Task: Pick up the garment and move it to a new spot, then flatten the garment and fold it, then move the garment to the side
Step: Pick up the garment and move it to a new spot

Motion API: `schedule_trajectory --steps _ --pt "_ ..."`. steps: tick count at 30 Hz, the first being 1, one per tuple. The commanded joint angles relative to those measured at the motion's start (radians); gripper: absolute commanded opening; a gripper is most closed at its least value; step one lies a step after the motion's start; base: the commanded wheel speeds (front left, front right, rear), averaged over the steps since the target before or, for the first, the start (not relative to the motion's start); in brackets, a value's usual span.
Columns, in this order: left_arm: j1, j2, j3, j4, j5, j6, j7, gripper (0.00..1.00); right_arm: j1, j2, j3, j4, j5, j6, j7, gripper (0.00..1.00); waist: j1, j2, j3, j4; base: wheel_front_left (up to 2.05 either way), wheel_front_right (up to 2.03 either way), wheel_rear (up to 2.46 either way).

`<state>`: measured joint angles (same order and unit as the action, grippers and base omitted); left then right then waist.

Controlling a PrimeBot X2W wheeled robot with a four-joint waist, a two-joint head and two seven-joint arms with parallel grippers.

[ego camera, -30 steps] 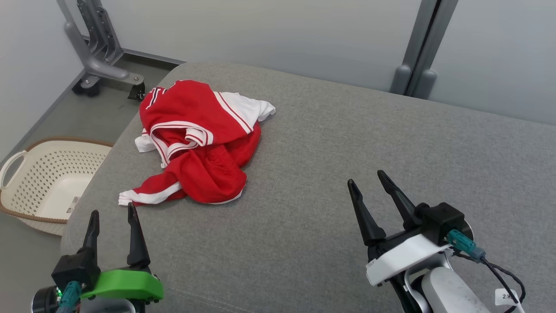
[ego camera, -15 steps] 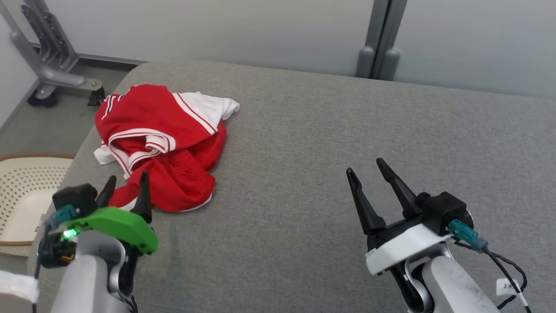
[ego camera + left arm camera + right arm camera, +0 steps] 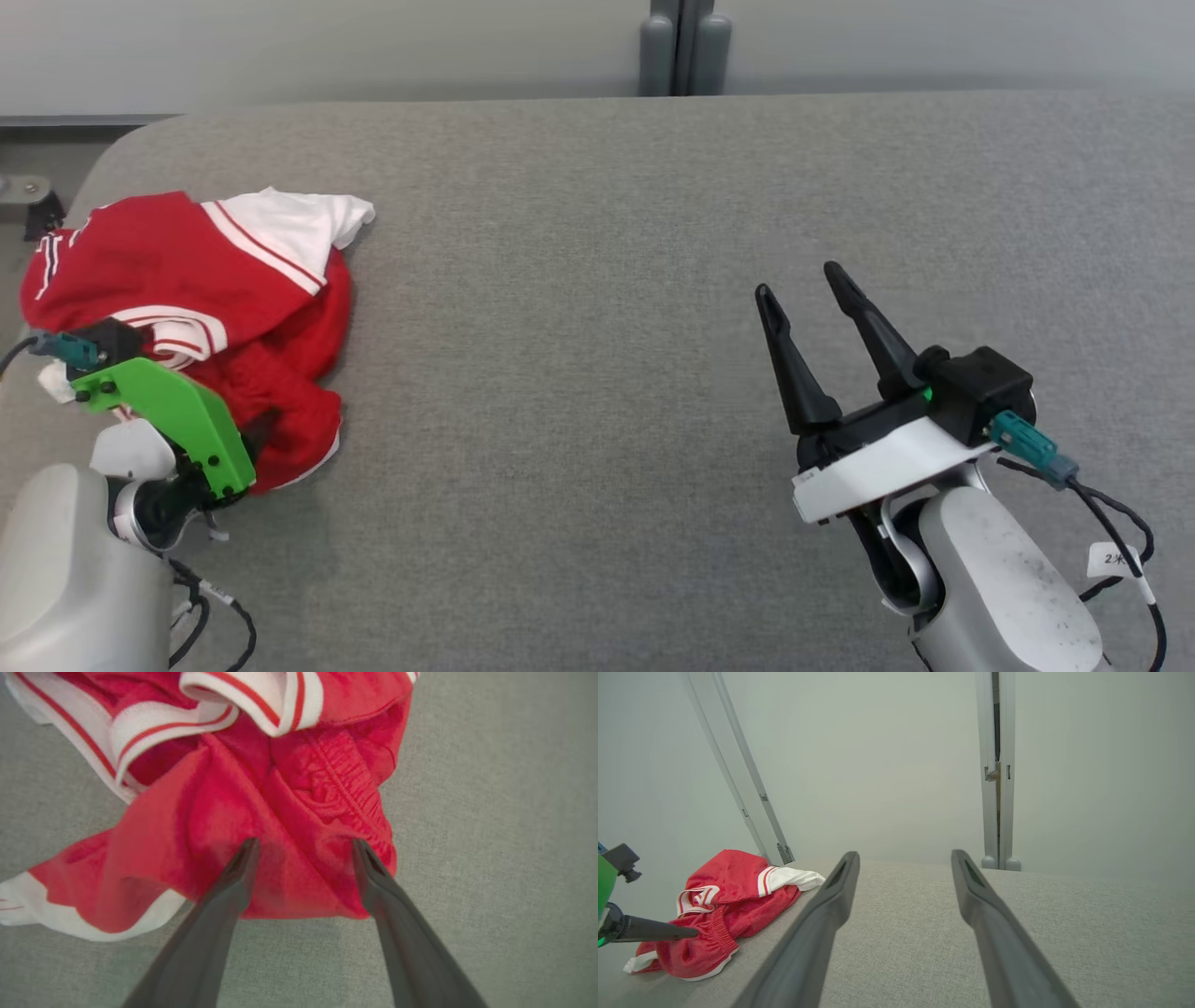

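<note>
Left end effector (image 3: 304, 844) nearer heaped garment (image 3: 187, 252)

A wide grey table (image 3: 597, 280) is spread across the head view, covered in a fine, even weave. Its far edge is run straight along the 12 o'clock side, and its corner at 10 o'clock is rounded off. One thing is laid directly on it: a red garment (image 3: 168, 261), crumpled in a heap at 9 o'clock, close to the table's left edge. White bands with thin red stripes are seen along its hems. A white panel (image 3: 289, 219) is turned out at the heap's 1 o'clock. A gathered waistband (image 3: 343, 798) is bunched at the heap's near side, toward 5 o'clock.
</note>
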<state>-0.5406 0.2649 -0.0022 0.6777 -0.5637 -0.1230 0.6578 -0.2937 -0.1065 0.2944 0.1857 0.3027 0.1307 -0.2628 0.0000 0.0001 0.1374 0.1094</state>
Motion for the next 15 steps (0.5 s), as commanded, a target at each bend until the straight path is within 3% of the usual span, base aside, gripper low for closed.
schedule_trajectory --steps 1,9,10,11,12,15 --pt "-0.021 0.011 0.002 0.027 -0.013 -0.003 0.023 1.0 -0.013 -0.001 -0.003 -0.005 0.003 0.0 -0.003 1.0 0.0 -0.0001 0.069 -0.086 0.0 0.0 0.0" --pt "-0.023 0.025 0.008 0.188 -0.045 -0.004 0.089 0.98 -0.021 0.004 -0.007 0.005 0.013 0.0 -0.003 1.0 0.0 -0.0001 0.077 -0.141 0.0 0.0 0.0" --pt "-0.022 0.027 0.005 0.2 -0.047 -0.004 0.085 0.39 -0.019 0.004 -0.01 0.006 0.013 0.0 -0.003 1.0 0.0 -0.0001 0.073 -0.142 0.0 0.0 0.0" --pt "-0.024 0.028 0.007 0.204 -0.049 -0.005 0.073 0.32 -0.016 0.004 -0.012 0.007 0.013 0.0 -0.003 1.0 0.0 -0.0001 0.068 -0.142 0.0 0.0 0.0" --pt "-0.028 0.029 0.006 0.206 -0.052 -0.006 0.064 0.0 -0.012 0.005 -0.014 0.009 0.013 0.0 -0.003 1.0 0.0 -0.0001 0.062 -0.139 0.0 0.0 0.0" --pt "-0.034 0.033 -0.011 0.207 -0.063 -0.009 0.061 0.0 0.001 0.006 -0.014 0.013 0.012 0.0 -0.003 1.0 0.0 -0.0001 0.04 -0.128 0.0 0.0 0.0"
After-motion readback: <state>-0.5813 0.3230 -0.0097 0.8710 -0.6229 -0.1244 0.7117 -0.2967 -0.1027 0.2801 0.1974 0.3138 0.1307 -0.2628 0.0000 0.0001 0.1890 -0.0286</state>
